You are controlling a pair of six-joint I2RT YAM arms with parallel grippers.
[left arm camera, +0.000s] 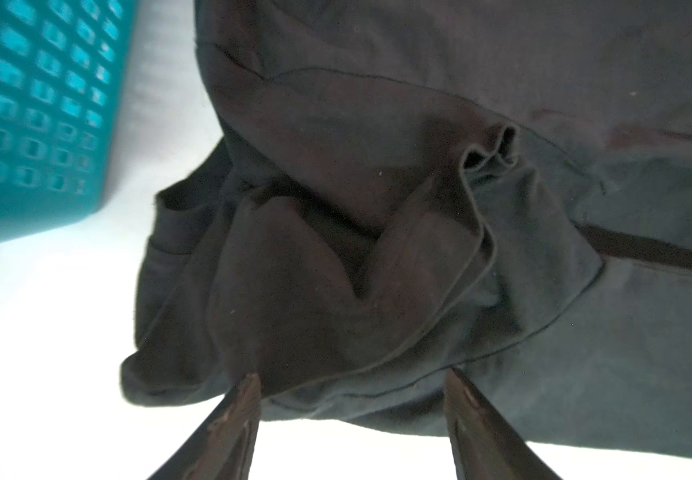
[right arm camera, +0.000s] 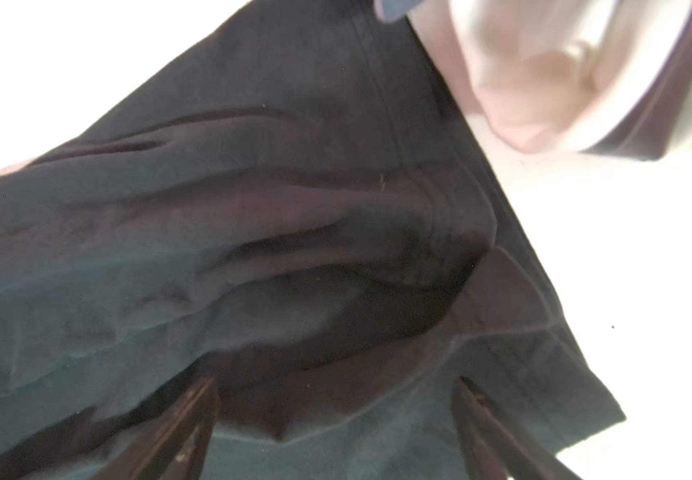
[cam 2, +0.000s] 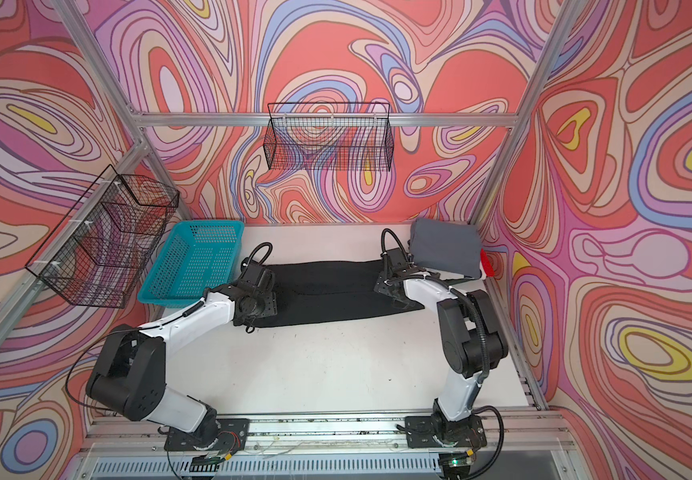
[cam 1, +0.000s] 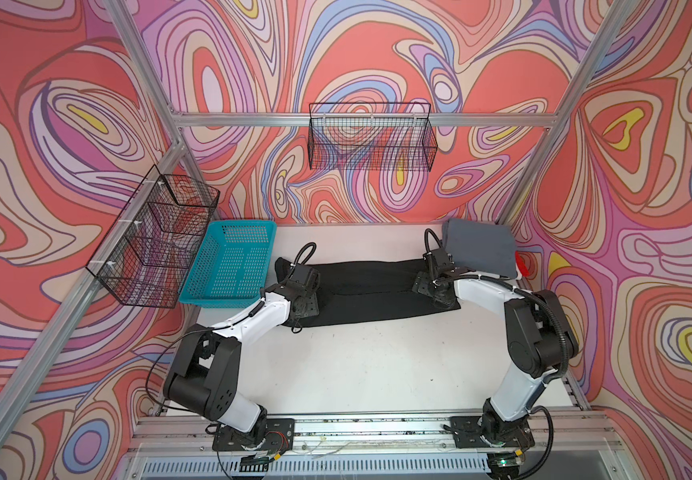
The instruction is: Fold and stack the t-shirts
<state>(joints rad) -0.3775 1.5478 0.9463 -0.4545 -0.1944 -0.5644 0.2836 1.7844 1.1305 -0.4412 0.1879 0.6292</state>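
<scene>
The black t-shirt [cam 1: 369,286] lies as a long folded strip across the far half of the table [cam 1: 357,365], between the turquoise basket [cam 1: 228,262] on the left and the stack at the far right. In both top views, the wrists cover the strip's two ends and hide the fingers. In its wrist view, the left gripper [left arm camera: 354,380] has its jaws apart over the bunched left end. The right gripper [right arm camera: 338,386] is spread wide above the rumpled right end. Whether the tips touch cloth cannot be told. The grey t-shirt [cam 1: 479,245] tops the stack. Beneath it only a red sliver [cam 2: 489,266] is clear, and the right wrist view blurs the stack.
</scene>
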